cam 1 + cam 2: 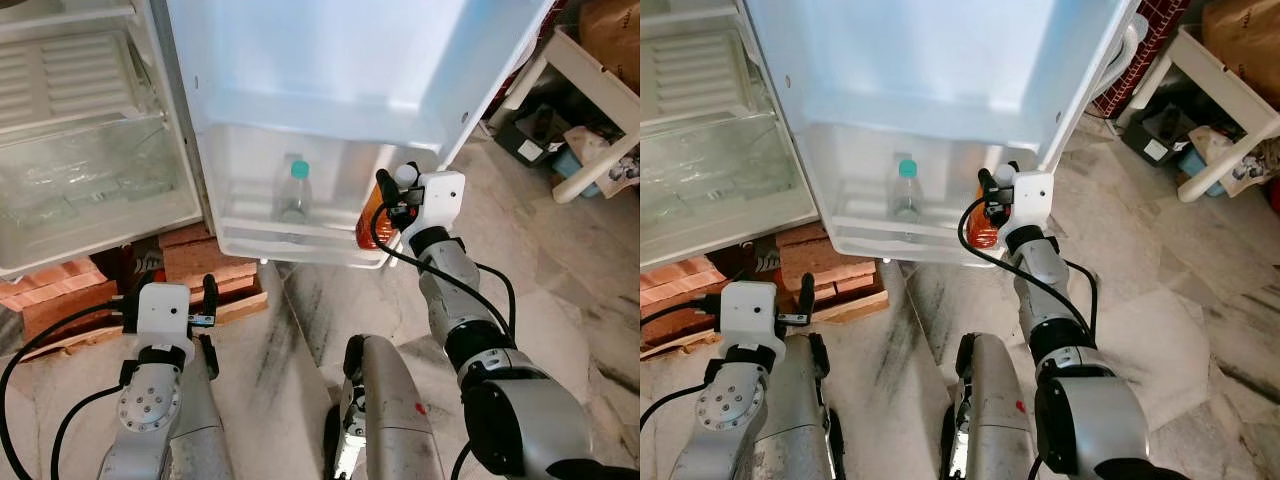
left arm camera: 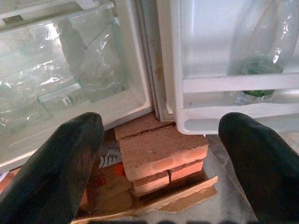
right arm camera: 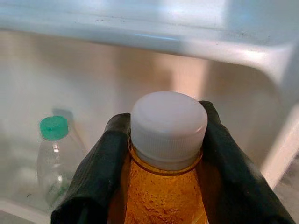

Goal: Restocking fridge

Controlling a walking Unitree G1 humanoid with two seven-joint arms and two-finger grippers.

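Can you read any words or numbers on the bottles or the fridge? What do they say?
None can be read.
Orange bottle in the right gripper: no label showing, plain white cap.
Clear bottle in the door shelf: green band near its base, too blurred to read.
Cardboard by the bricks: some print, too small to read.

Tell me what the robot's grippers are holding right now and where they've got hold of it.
The right gripper holds an orange bottle by its neck, just under the white cap, at the fridge door shelf. The left gripper is open, holding nothing.
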